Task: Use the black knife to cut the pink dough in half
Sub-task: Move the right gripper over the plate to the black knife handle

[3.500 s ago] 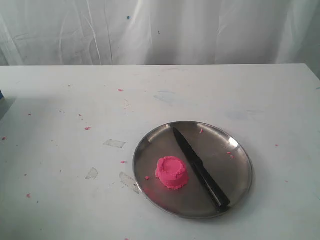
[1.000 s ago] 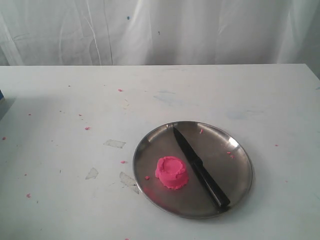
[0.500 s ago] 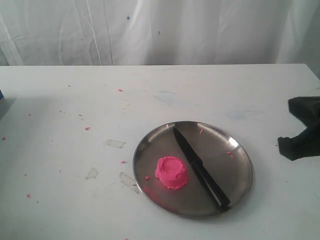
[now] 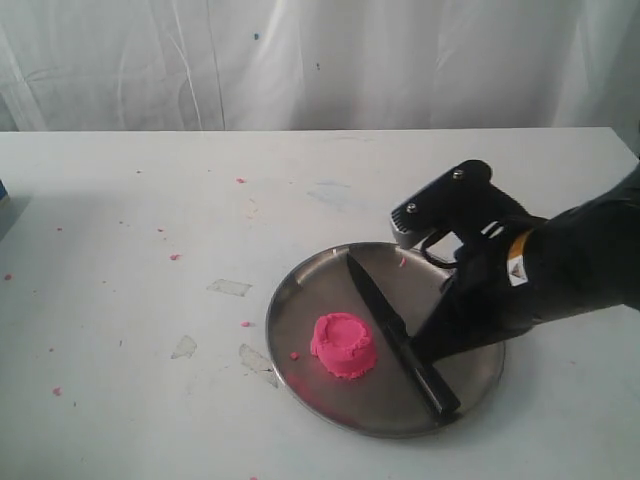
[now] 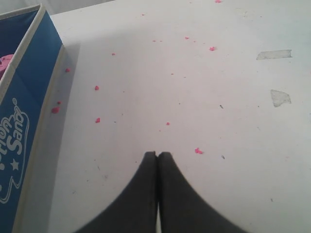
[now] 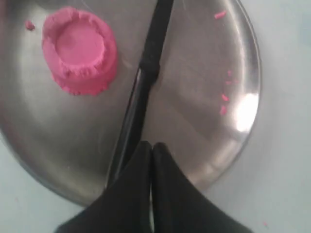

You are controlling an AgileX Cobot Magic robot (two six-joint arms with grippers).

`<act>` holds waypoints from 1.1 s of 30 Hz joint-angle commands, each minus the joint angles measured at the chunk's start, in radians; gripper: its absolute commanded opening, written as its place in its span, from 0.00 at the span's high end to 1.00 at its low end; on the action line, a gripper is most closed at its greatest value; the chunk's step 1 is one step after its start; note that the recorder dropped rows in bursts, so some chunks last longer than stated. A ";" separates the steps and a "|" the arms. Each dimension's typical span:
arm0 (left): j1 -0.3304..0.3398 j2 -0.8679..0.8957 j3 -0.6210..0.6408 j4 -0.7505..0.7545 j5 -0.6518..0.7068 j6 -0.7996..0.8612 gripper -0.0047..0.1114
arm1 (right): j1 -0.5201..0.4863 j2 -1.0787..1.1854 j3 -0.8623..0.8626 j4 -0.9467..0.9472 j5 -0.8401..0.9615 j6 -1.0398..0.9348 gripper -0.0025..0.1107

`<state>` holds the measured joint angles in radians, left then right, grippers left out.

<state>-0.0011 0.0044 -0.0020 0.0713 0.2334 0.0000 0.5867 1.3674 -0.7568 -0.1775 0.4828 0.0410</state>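
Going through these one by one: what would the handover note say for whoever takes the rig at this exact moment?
Left gripper: shut, empty, over the table near a blue box.
Right gripper: shut, empty, tips over the plate, still well above the knife handle.
Dough: one whole mound on the plate, next to the knife, which lies flat there.
Done: nothing cut, knife not gripped.
Left: open the right gripper, take the handle, slice the dough in half.
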 commanded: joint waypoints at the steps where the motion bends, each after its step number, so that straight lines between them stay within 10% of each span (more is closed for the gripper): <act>1: -0.004 -0.004 0.002 -0.007 0.000 0.000 0.96 | 0.006 0.077 -0.020 0.000 -0.111 -0.010 0.96; 8: -0.004 -0.004 0.002 -0.007 0.000 0.000 0.96 | 0.006 0.173 -0.049 0.022 -0.017 -0.041 0.60; 33: -0.004 -0.004 0.002 -0.007 0.000 0.000 0.96 | 0.011 0.344 -0.049 0.045 -0.061 0.005 0.62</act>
<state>-0.0011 0.0044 -0.0020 0.0713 0.2334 0.0000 0.5933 1.7123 -0.8035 -0.1333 0.4261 0.0513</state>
